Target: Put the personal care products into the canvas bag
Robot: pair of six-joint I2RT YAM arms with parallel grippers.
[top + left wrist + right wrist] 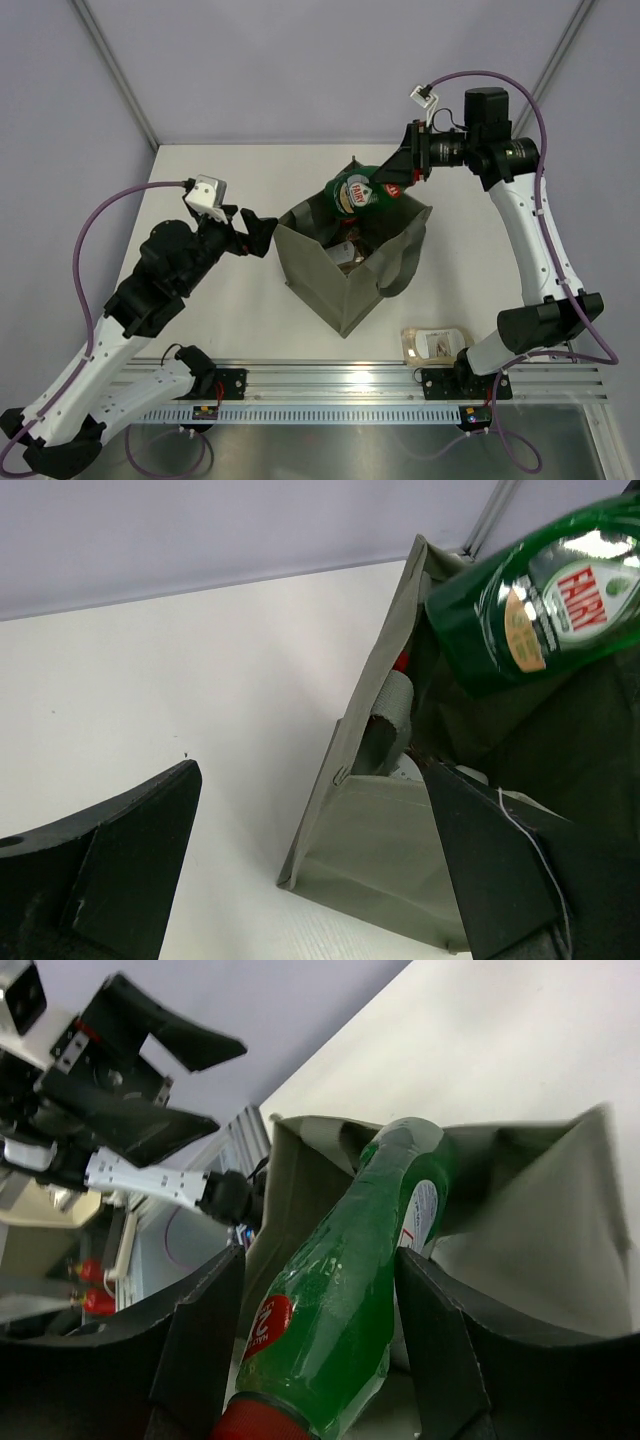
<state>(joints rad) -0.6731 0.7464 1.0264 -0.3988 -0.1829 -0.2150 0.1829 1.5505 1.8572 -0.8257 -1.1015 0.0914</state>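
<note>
Right claw grips a dark green red-capped bottle, tilted over the boxy olive-grey canvas bag. I see the left claw gaping just beside the bag.

A robotics laboratory cell is shown: a bare white worktop is enclosed by plain pale walls that are joined at slim metal frame posts. The left arm and the right arm are bolted to a slotted aluminium rail along the near edge, and purple cables are looped from them. The background of the right wrist view is blurred, though what appears to be the same rail and some wiring can be made out.
</note>
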